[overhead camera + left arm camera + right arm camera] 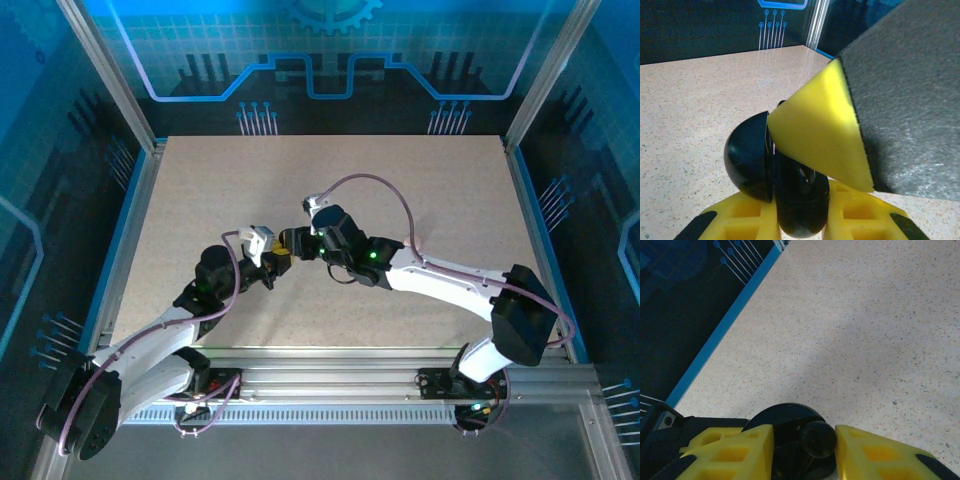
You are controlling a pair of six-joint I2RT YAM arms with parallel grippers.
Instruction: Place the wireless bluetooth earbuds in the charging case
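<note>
The black round charging case stands pinched between the yellow fingers of my left gripper, its domed lid swung open to the left. From above, my left gripper and right gripper meet over the middle of the table. A yellow fingertip of the right gripper reaches down into the open case. Seen from the right wrist, a black earbud sits over the case between the fingers of my right gripper. It touches the right finger, and a gap shows to the left finger.
The speckled beige table spreads around both arms. A blue-edged frame rail runs along its side, and dark panels stand behind it. The grey foam-covered body of the right gripper looms close over the case.
</note>
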